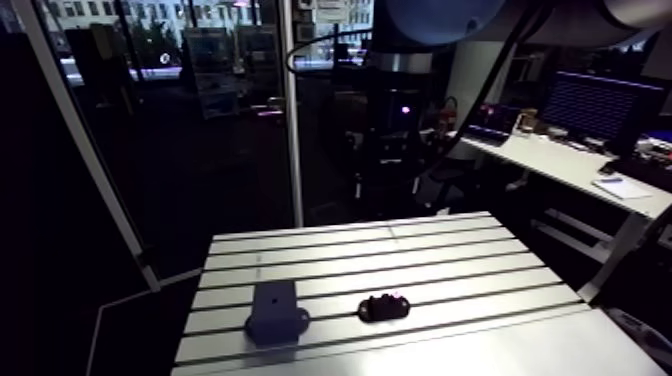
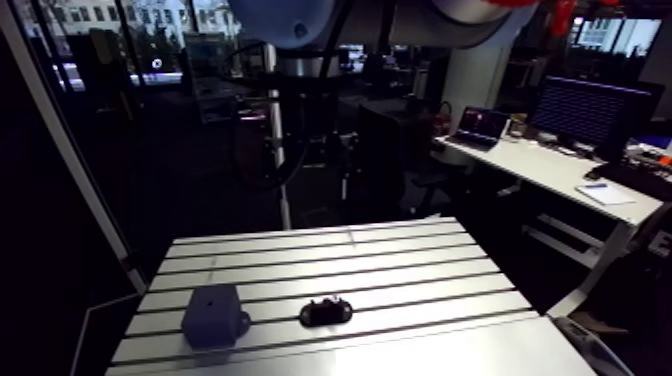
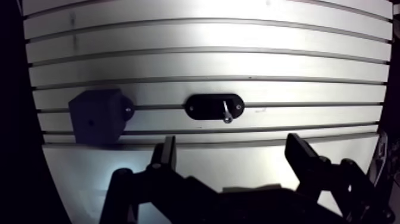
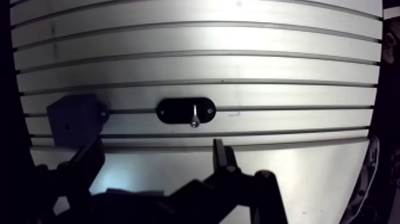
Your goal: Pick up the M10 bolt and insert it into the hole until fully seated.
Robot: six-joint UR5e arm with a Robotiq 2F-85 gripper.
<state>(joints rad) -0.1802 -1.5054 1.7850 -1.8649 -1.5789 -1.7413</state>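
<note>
Gripper [image 3: 231, 138]: two dark fingers [image 3: 166, 159] stand well apart with nothing between them, only bare table showing in the gap. It hangs above the near, unslotted part of the table and touches nothing.

M10 bolt [image 3: 227, 112]: small bright metal piece standing upright in the black holder, straight ahead of the gap between the fingers and apart from them.

Bolt, long axis: stands upright, pointing up from the table. The brighter, wider end is on top and the thin end points down into the holder. Which end is the head is too small to tell for sure.

Holder [image 3: 205, 107]: flat black oval plate with its long side running along the slots. A pale fastener dot shows at each end. The bolt sits nearer one end, the end away from the block.

Block [image 3: 95, 116]: dark blue-grey, box-shaped, standing beside the holder on the same slot line and apart from it. A short flange [image 3: 127, 110] reaches toward the holder.

Hole [image 3: 90, 124]: a small dark spot on the block's upward face, nothing in it.

Table [image 3: 208, 59]: slotted aluminium, with parallel grooves running side to side ahead of the gripper. The block and holder are the only items on it.
</note>
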